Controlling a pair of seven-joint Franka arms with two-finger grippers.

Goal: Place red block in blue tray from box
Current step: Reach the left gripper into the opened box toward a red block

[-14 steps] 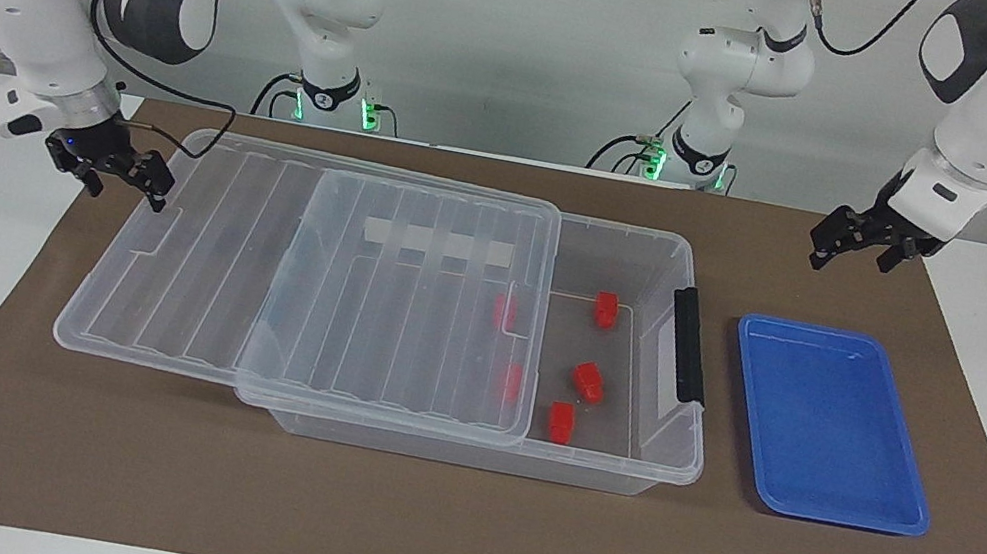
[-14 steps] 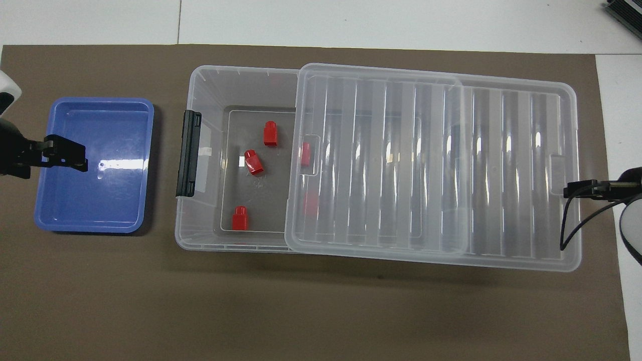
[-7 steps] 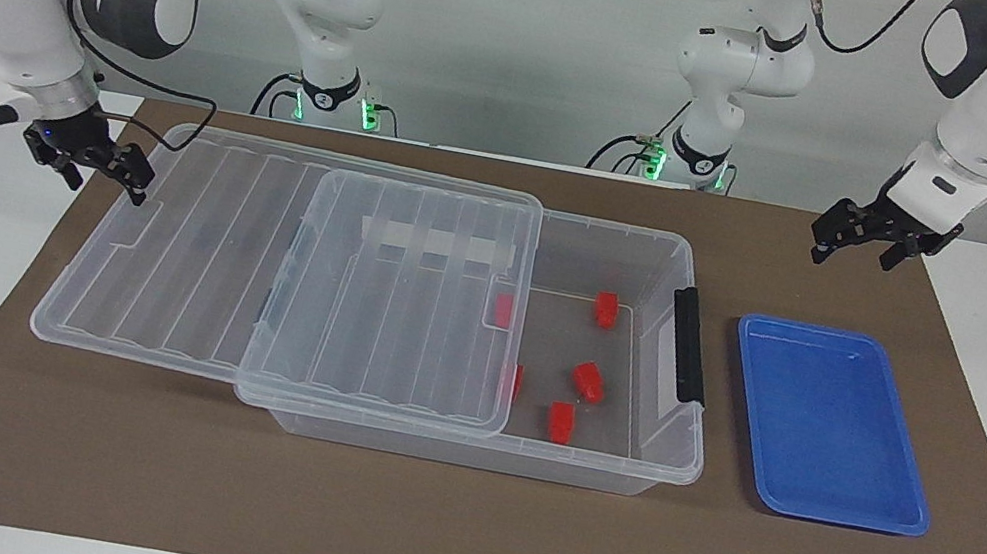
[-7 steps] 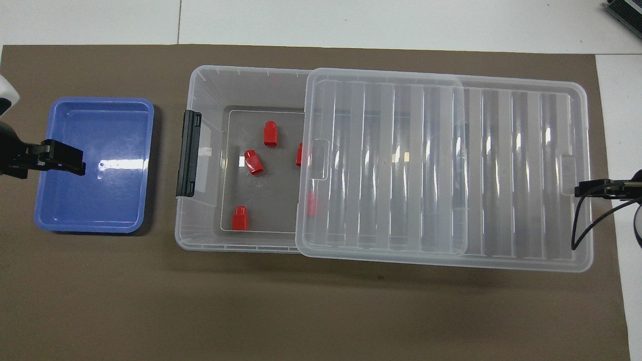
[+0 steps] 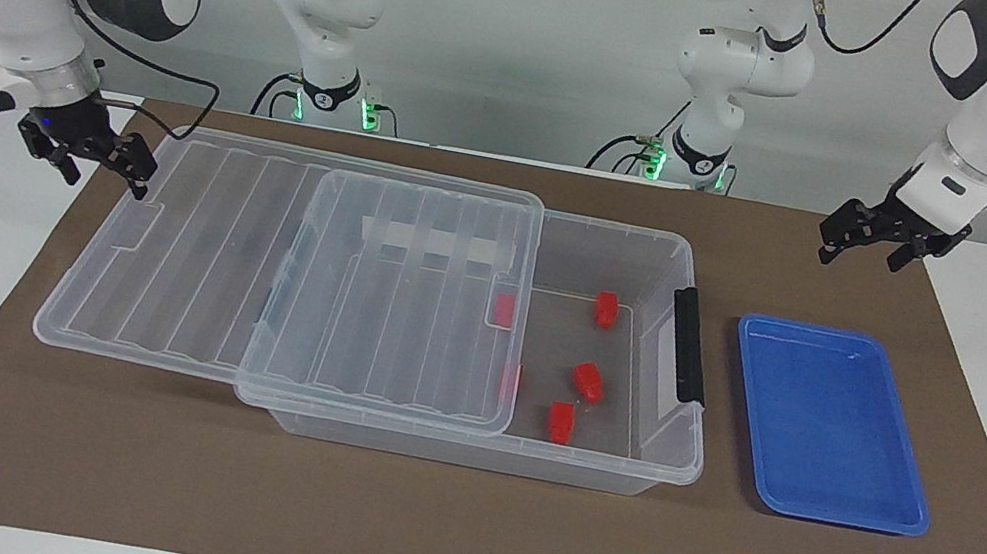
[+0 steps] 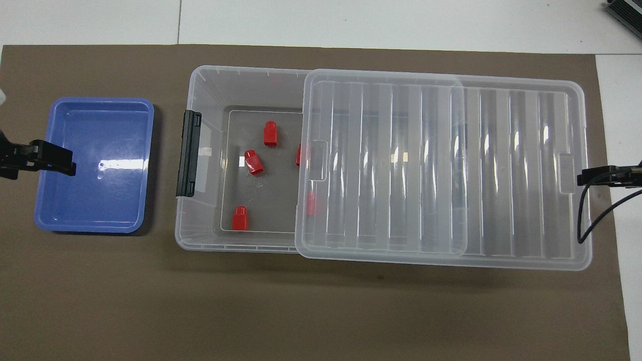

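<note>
Red blocks (image 5: 588, 381) lie in the box (image 5: 676, 451), half-covered by its lid (image 5: 250, 275); both hands open and empty.

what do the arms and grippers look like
Both arms are glossy white with rounded joints, dark grey caps and dark grey panels. Each ends in a small black two-finger gripper: the left gripper, the right gripper. Black cables loop along both arms, and green lights glow at the bases.

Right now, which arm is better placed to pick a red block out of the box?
Left, probably. The left gripper hangs by the blue tray, at the end where the box is uncovered and three red blocks lie exposed. The right gripper is at the slid-aside lid's outer end.
</note>
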